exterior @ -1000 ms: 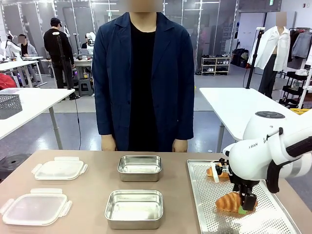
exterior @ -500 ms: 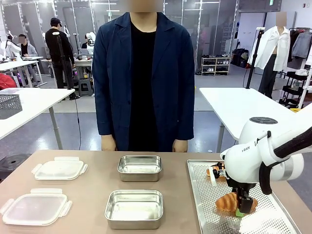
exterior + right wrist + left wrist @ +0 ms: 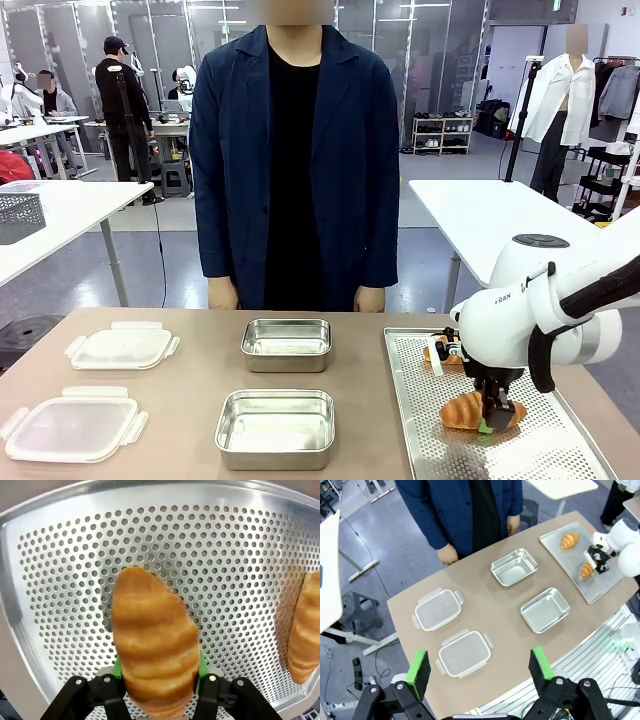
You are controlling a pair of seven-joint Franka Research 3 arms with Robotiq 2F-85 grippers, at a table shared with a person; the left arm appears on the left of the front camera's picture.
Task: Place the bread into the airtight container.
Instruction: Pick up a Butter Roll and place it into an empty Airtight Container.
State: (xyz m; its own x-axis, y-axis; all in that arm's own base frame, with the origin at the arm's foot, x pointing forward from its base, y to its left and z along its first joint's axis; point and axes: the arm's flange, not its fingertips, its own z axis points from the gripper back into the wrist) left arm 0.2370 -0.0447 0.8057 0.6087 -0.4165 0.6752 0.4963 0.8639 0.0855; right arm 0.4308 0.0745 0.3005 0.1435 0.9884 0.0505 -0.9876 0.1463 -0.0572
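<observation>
Pinches the croissant (image 3: 458, 411) between the green pads of the right gripper (image 3: 489, 420), pads pressed against both flanks, right of the croissant's middle. Sits low on the near part of the perforated tray (image 3: 400, 400), at the robot's right; cannot tell whether lifted clear of the metal. Lies with the long axis across the table (image 3: 190, 390), left to right, nearly level, one tapered end toward each side. In the right wrist view, runs straight away from the camera, far tip leaning a little left. Shares the tray with a second croissant (image 3: 433, 352), farther back and apart. Well to the left, two steel containers (image 3: 286, 343) and two clear lids (image 3: 120, 347), in front of a person (image 3: 295, 150) standing at the far edge. Holds the left gripper (image 3: 479, 669) high above the table, jaws spread wide. Against a second ago: right jaws drawn in from wide to a grip, wrist shifted a little left, croissant in almost the same spot.
</observation>
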